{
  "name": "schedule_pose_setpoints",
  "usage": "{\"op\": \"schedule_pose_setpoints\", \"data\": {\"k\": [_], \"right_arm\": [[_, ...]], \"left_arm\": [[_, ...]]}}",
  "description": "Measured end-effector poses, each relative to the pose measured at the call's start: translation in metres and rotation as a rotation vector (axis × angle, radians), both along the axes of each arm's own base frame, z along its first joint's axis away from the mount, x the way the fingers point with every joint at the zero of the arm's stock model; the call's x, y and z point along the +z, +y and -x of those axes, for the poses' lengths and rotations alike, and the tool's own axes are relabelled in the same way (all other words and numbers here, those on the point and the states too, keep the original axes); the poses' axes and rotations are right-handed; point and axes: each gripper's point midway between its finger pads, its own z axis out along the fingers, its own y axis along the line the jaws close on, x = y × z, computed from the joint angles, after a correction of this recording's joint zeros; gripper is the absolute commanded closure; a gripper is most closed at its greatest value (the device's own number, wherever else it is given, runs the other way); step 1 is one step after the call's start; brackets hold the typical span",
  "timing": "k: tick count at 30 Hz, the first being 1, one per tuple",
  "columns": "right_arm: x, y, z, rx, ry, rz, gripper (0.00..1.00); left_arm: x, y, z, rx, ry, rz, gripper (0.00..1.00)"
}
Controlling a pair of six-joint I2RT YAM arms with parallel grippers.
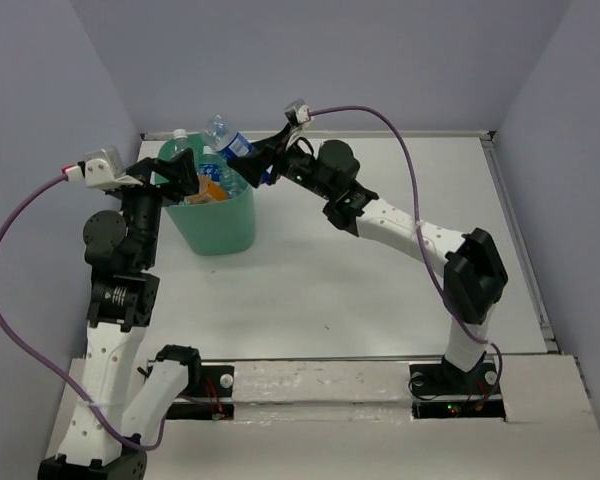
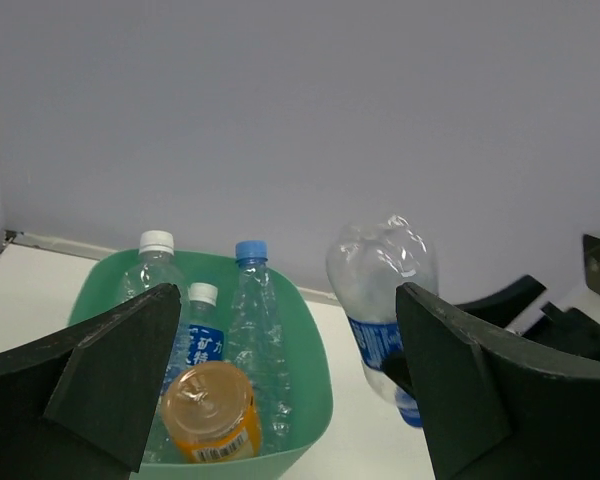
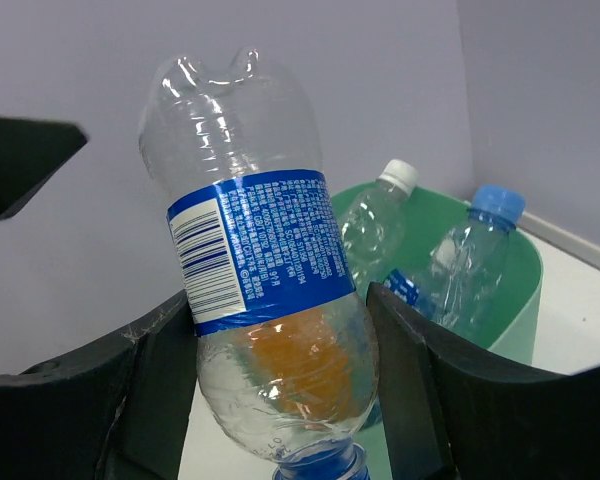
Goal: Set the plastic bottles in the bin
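The mint-green bin (image 1: 220, 228) stands at the back left of the table. Several plastic bottles stand in it: a clear white-capped one (image 2: 154, 268), a blue-labelled one (image 2: 205, 340), a blue-capped one (image 2: 256, 318) and an orange one (image 2: 211, 411). My right gripper (image 1: 254, 160) is shut on a clear blue-labelled bottle (image 3: 248, 240). It holds the bottle cap-down, above the table just beside the bin's right rim (image 3: 525, 300). That bottle also shows in the top view (image 1: 224, 134) and in the left wrist view (image 2: 380, 300). My left gripper (image 1: 178, 176) hangs open and empty over the bin's left side.
Grey walls close in the table on the left, back and right. A low rail (image 1: 400, 133) runs along the back edge. White table surface (image 1: 360, 290) spreads to the right of the bin. Purple cables arc over both arms.
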Motion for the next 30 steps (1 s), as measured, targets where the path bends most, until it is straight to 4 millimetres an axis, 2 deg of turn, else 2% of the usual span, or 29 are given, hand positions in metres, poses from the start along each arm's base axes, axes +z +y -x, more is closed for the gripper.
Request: {"op": "schedule_pose_setpoints", "data": {"k": [5,9,11,12,15,16,19,25,30], "right_arm": [[0.001,0.03,-0.028,0.008,0.0,-0.054,0.58],[-0.014,0.055,-0.049,0.016,0.012,-0.069,0.54],[-0.023,0.063,-0.055,0.019,0.028,-0.069,0.43],[-0.032,0.067,-0.06,0.019,0.039,-0.064,0.3],[-0.052,0.074,-0.066,0.018,0.071,-0.049,0.18],[-0.052,0.074,-0.067,0.014,0.067,-0.053,0.12],[-0.049,0.074,-0.066,0.008,0.061,-0.056,0.06],[-0.037,0.075,-0.052,0.016,0.047,-0.06,0.03],[-0.011,0.059,-0.031,0.022,0.025,-0.079,0.01]], "left_arm": [[-0.01,0.009,0.023,0.029,-0.013,-0.006,0.01],[-0.019,0.007,0.023,0.022,0.004,-0.011,0.01],[-0.027,0.005,0.019,0.012,0.024,-0.016,0.01],[-0.029,0.004,0.019,0.005,0.032,-0.018,0.01],[-0.031,0.003,0.02,0.0,0.037,-0.02,0.01],[-0.03,0.004,0.021,0.002,0.032,-0.019,0.01],[-0.03,0.005,0.027,0.006,0.021,-0.016,0.01],[-0.02,0.009,0.037,0.022,-0.016,-0.006,0.01],[-0.016,0.013,0.041,0.037,-0.038,0.0,0.01]]}}
